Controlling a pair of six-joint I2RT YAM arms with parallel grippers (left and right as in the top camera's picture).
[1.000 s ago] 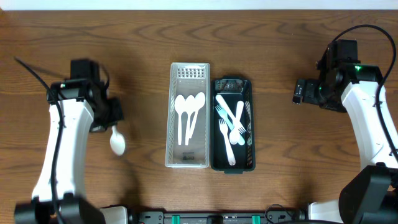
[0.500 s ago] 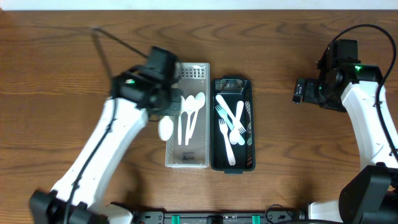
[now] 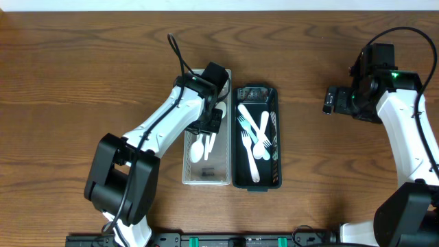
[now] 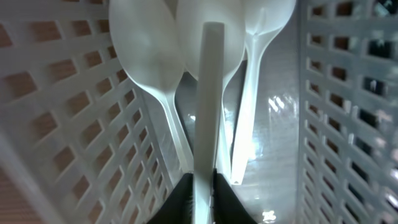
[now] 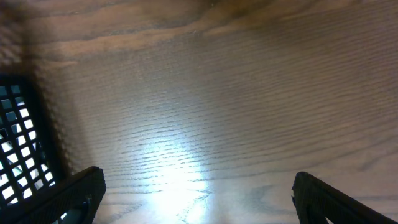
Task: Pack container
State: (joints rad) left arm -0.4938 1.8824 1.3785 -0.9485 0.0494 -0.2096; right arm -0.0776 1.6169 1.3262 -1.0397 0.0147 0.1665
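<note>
Two containers overhead: a white basket (image 3: 186,171) beside a black basket (image 3: 235,161) on the counter (image 3: 68,68), with the left hand (image 3: 209,127) over the white one. Left wrist: the left hand (image 4: 202,186) pinches a spoon (image 4: 208,112) by its handle, inside that basket (image 4: 68,124). Right wrist: the right hand (image 5: 193,193) is spread wide above the counter (image 5: 217,93).

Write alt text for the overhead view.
The left gripper holds a white spoon inside the white basket; beside it, a dark basket holds forks. The right gripper hangs open over the wooden table.
</note>
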